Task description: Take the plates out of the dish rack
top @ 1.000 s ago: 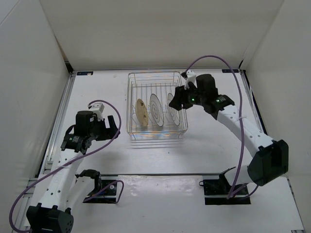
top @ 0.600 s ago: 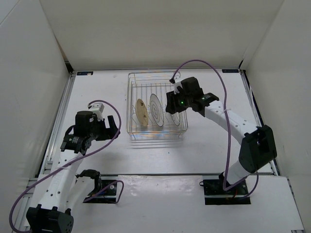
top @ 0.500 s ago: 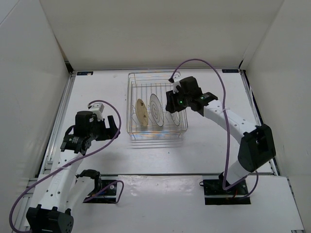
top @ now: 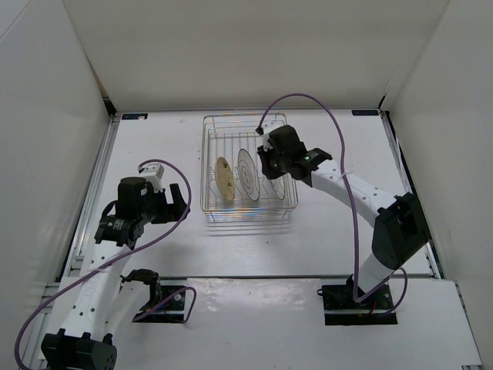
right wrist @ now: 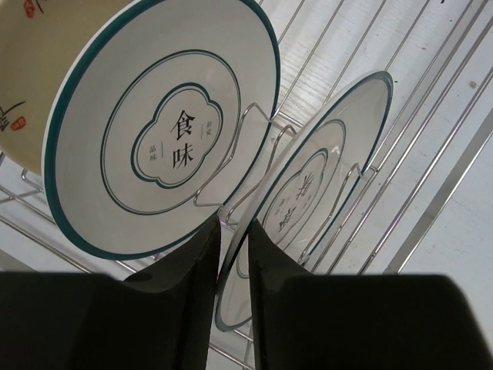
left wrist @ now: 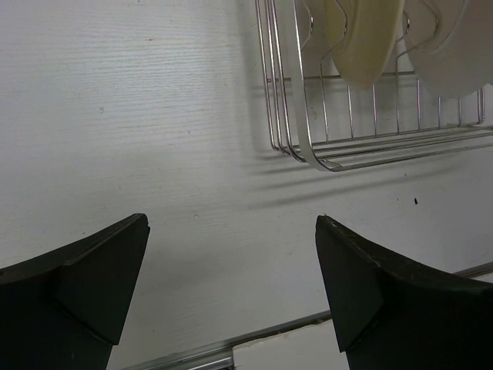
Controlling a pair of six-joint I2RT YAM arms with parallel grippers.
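The silver wire dish rack (top: 208, 166) stands at the table's back centre and holds three plates upright. The tan plate (top: 224, 178) is on the left, a white ringed plate (top: 247, 175) in the middle, and a second white ringed plate (top: 277, 187) on the right. My right gripper (top: 271, 171) reaches into the rack from above. In the right wrist view its gripper (right wrist: 233, 223) has both fingers closed narrowly on either side of the right plate's rim (right wrist: 316, 177), beside the middle plate (right wrist: 166, 131). My left gripper (top: 176, 202) is open and empty, left of the rack.
In the left wrist view the rack's near corner (left wrist: 308, 146) shows with the tan plate (left wrist: 362, 38) above it. A metal rail (top: 92, 200) runs along the table's left edge. White walls enclose the table.
My right arm has swung left from the rack's right side and lowered its gripper over the rightmost plate. The left arm has barely moved.
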